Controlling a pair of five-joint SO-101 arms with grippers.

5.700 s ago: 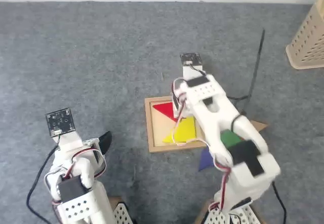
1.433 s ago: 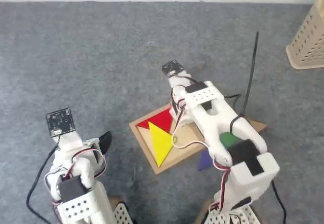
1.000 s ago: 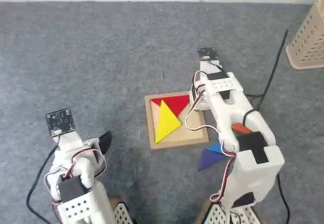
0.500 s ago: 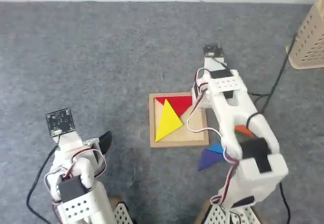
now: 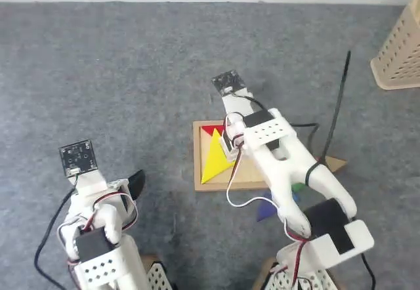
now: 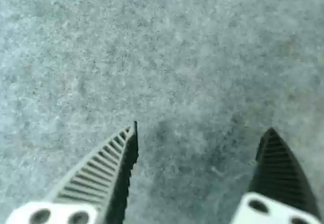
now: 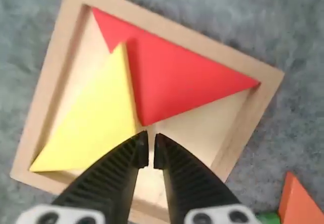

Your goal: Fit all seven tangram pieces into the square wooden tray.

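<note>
- In tray (image 5: 196, 159): red triangle (image 7: 172, 77), yellow triangle (image 7: 96, 122); by that count, five pieces left.
- Loose blue piece (image 5: 266, 209) lies at tray's 5 o'clock.
- Empty right fingers (image 7: 121, 171) clenched; left fingers (image 6: 114, 163) released.

Speckled grey worktop (image 5: 131, 73), pale wood tray (image 7: 263, 102), red triangle (image 7: 172, 77), yellow triangle (image 7: 96, 122), orange piece (image 7: 301, 201), green piece (image 5: 300, 187), deep blue piece (image 5: 264, 209), black left claw (image 6: 201, 129) (ribbed inner faces), black right claw (image 7: 148, 150), white arms (image 5: 289, 165), cream basket (image 5: 400, 41) dotted with holes.
</note>
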